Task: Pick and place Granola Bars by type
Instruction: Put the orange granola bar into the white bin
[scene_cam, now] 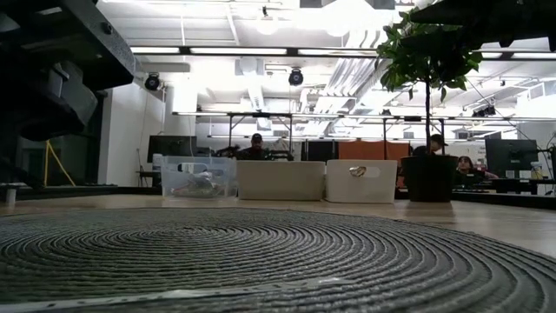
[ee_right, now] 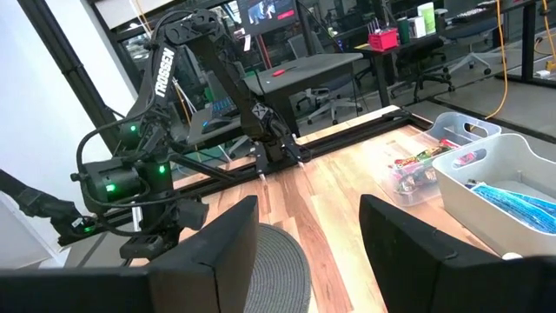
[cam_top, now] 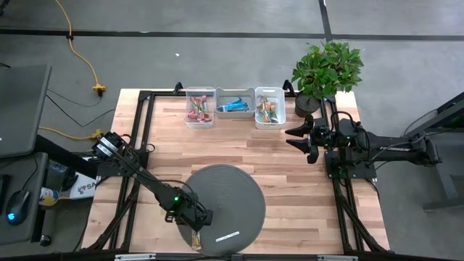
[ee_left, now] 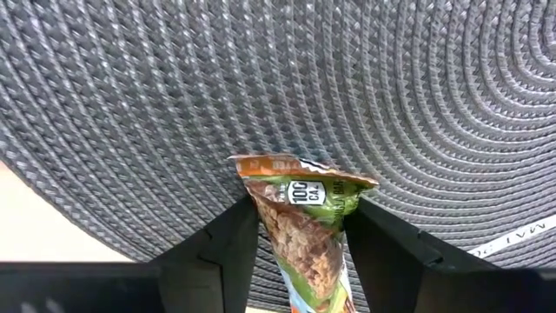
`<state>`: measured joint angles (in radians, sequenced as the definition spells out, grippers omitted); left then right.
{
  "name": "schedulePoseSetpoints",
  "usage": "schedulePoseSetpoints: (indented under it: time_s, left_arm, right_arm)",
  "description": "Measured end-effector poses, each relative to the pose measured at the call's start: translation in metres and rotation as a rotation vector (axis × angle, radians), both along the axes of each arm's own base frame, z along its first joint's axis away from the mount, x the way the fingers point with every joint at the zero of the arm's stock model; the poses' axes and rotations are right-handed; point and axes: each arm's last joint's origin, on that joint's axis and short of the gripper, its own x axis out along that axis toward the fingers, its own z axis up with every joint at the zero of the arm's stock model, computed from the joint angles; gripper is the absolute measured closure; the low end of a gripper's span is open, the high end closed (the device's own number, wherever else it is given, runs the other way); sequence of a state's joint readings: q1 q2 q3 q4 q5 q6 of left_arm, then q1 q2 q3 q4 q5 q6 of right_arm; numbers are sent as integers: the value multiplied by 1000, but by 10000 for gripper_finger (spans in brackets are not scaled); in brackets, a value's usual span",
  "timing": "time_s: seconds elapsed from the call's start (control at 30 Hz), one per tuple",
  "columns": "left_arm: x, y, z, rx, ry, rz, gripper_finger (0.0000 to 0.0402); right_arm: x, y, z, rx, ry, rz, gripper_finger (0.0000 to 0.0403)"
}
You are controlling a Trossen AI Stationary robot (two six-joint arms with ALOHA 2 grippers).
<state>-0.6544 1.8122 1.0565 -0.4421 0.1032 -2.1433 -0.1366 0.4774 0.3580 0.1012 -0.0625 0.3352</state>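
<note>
A pale wooden table [cam_top: 290, 181] sits on a grey floor, with an open office space of desks and ceiling lights behind it, where seated people show far off in the low view; a round grey woven mat [cam_top: 225, 199] lies at the table's near edge, with a thin white label strip [cam_top: 227, 236] on it; along the far edge stand three small bins [cam_top: 235, 106] side by side, the left one holding red-pink bars [cam_top: 199, 109], the middle one blue bars [cam_top: 233, 106], the right one orange-green bars [cam_top: 270, 110]; a potted plant [cam_top: 326, 69] stands just beside them at the far right corner. The left gripper [cam_top: 196, 235] is low over the near left rim of the mat, its fingers [ee_left: 230, 248] part open on either side of a brown-orange-green granola bar [ee_left: 304, 217], which lies on the weave. The right gripper [cam_top: 293, 135] waits well apart above the table's right side, pointing toward the bins, its fingers [ee_right: 226, 243] spread apart.
</note>
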Motion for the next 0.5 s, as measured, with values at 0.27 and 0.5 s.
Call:
schedulePoseSetpoints:
  time_s: [0.27, 0.5]
  left_arm:
    - [-1, 0, -1, 5, 12, -1, 236]
    - [-1, 1, -2, 5, 16, -19, 256]
  right_arm:
    - [0, 0, 0, 0, 0, 0, 217]
    - [0, 0, 0, 0, 0, 0, 217]
